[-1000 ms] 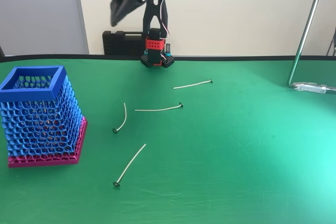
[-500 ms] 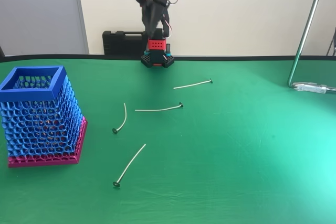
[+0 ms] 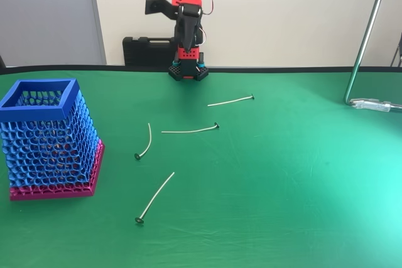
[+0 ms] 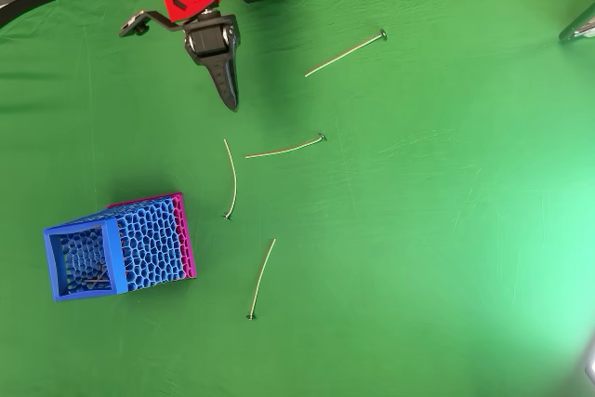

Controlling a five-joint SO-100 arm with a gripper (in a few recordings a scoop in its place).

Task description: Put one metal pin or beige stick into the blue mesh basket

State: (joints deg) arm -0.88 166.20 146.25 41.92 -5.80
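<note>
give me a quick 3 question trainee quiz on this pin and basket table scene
1. True or false: the pincer holds a pin.
2. How many thin pins lie loose on the green cloth? A) two B) four C) six
3. In the overhead view, fill in: the blue mesh basket stands toward the picture's lower ____ .

Key: 1 false, it hangs bare above the cloth near the arm's base. 2 B: the far pin, the middle pin, the curved pin, the near pin. 3 left.
</note>
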